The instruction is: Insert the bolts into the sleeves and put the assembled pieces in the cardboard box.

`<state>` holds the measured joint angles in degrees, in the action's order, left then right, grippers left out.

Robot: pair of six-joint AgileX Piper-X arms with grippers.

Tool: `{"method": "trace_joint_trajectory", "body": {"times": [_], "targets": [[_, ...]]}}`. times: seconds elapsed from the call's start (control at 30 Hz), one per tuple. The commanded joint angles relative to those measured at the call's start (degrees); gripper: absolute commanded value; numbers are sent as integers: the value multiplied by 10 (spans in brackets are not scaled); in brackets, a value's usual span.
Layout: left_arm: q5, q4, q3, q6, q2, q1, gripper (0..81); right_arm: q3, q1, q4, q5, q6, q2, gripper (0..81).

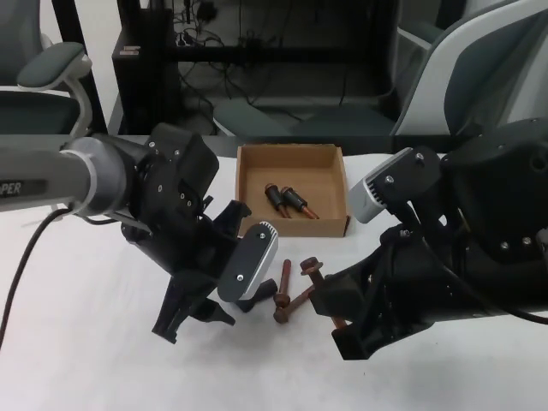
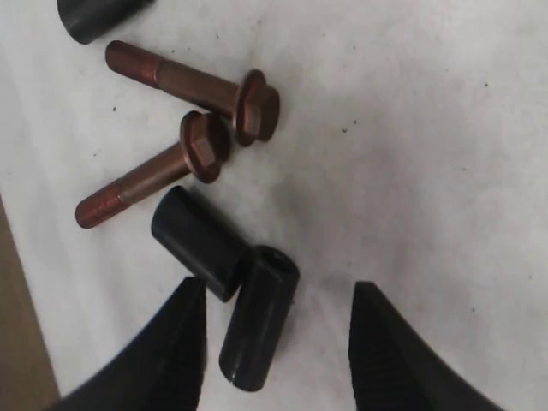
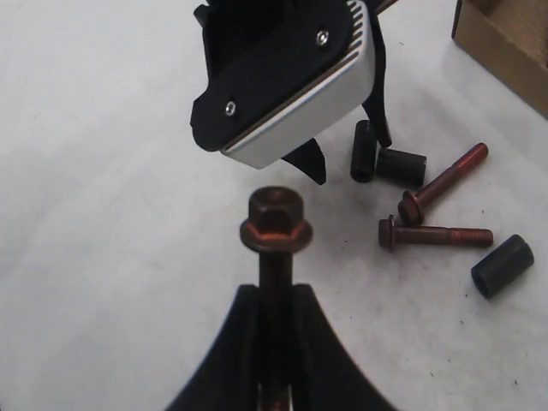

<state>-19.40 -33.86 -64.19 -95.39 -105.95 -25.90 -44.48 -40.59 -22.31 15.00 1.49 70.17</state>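
Now: right gripper (image 3: pixel 276 298) clamped on bolt (image 3: pixel 276 221) (head protruding) — left gripper (image 2: pixel 278 289) spread wide over sleeve (image 2: pixel 257 334).

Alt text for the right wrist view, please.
The right end effector is shut on a copper bolt, head beyond its fingertips. Beyond it on the white bench, the left end effector hovers open over two black sleeves, near two loose bolts, a third sleeve and the cardboard box.
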Motion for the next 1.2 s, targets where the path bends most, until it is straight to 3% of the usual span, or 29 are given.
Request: {"method": "trace_joint_trajectory", "body": {"times": [0.0, 0.8, 0.87, 1.03, 1.17], "targets": [[0, 2, -3, -1, -6, 0, 515, -1, 3, 7, 8, -2, -8, 4], [18, 14, -37, -1, -48, 1, 514, -1, 3, 7, 8, -2, -12, 4], [18, 0, -37, -1, -51, 1, 473, -1, 3, 7, 8, -2, -13, 4], [18, -17, -37, -1, -51, 1, 287, -1, 3, 7, 8, -2, -14, 4], [18, -28, -37, -1, -52, 1, 241, -1, 3, 7, 8, -2, -15, 4]]}}
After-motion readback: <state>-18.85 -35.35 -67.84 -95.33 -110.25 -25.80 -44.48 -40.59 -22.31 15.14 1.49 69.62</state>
